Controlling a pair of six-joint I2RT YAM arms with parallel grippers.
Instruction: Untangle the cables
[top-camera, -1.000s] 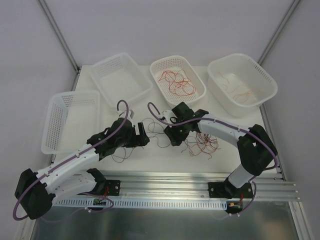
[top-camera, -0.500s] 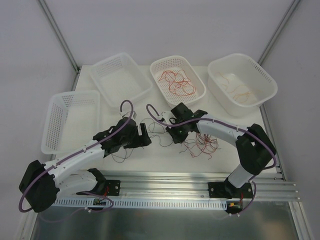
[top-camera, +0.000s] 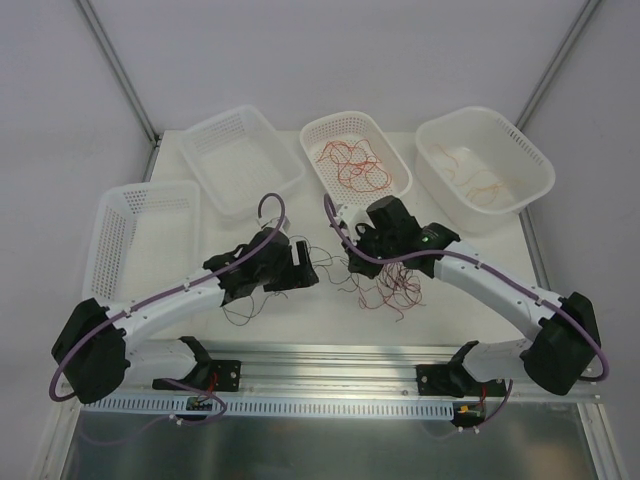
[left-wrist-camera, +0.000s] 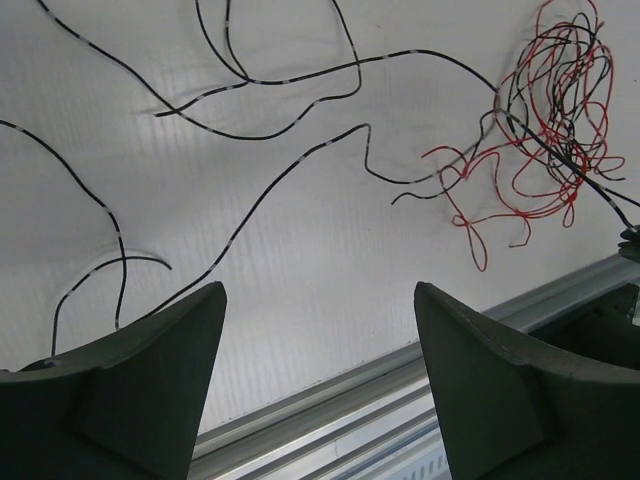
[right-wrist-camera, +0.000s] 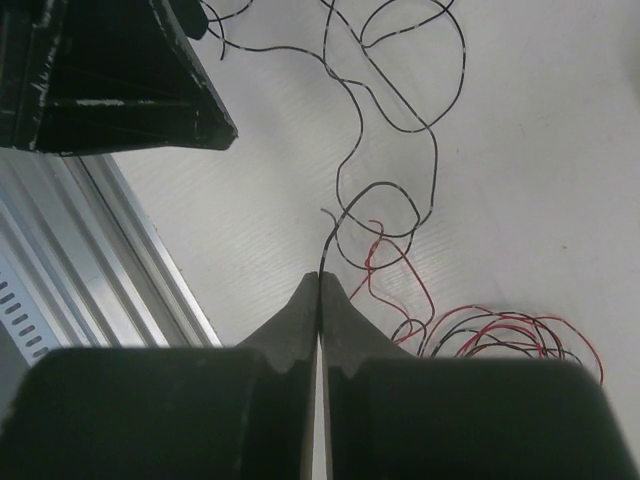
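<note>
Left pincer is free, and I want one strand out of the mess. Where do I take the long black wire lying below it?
I'd take the black wire on its straight diagonal stretch, clear of the red tangle. Bring the left pincer straight down, jaws across it: it lies flat on the table, bare space either side.

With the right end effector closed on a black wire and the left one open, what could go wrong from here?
The right end effector pinches one black cable at its tip; the thin strand could slip out. That cable loops across others near the red-and-black tangle, so pulling may tighten knots or drag the clump. The left end effector is open, anchoring nothing.
</note>
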